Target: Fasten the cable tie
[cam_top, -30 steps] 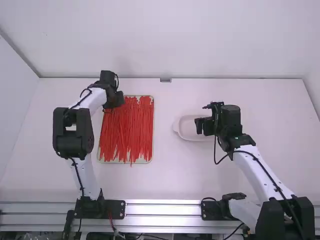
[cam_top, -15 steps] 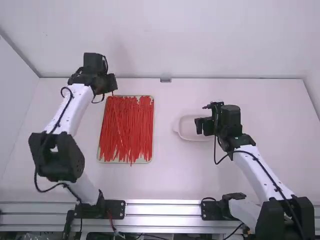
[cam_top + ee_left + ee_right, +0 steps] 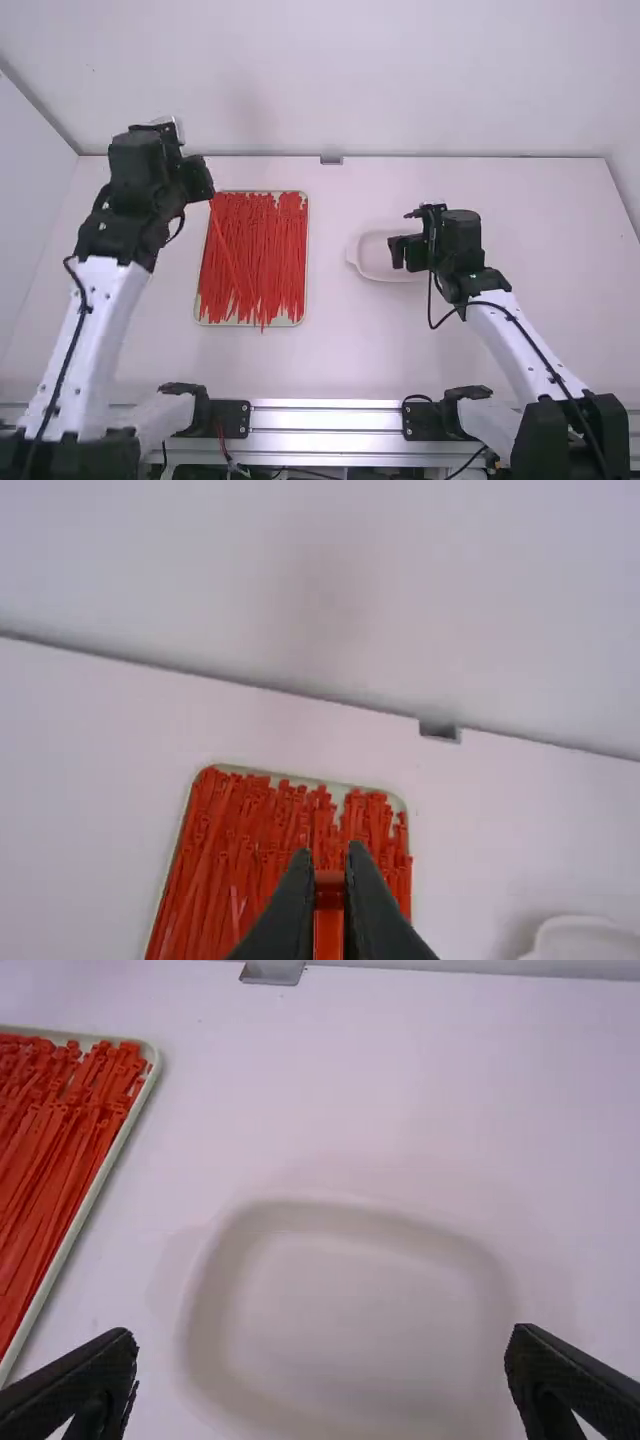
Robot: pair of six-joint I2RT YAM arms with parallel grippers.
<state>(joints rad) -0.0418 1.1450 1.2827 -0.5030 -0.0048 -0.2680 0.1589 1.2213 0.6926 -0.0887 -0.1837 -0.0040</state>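
Note:
A cream tray holds a thick pile of red cable ties on the left half of the table. High above the tray's far left corner, my left gripper is shut on one red cable tie, with the pile below it. The tie's lower part is hidden. My right gripper hangs open over a white bowl. In the right wrist view its fingers stand wide apart with nothing between them, and the bowl looks empty.
A small grey bracket sits at the table's back edge against the white wall. White walls close in the table at the back and left. Bare table lies between tray and bowl and along the front.
My left arm has lifted from the tray's far left corner and drawn back toward the camera, its gripper now high above the table. The right arm has not moved.

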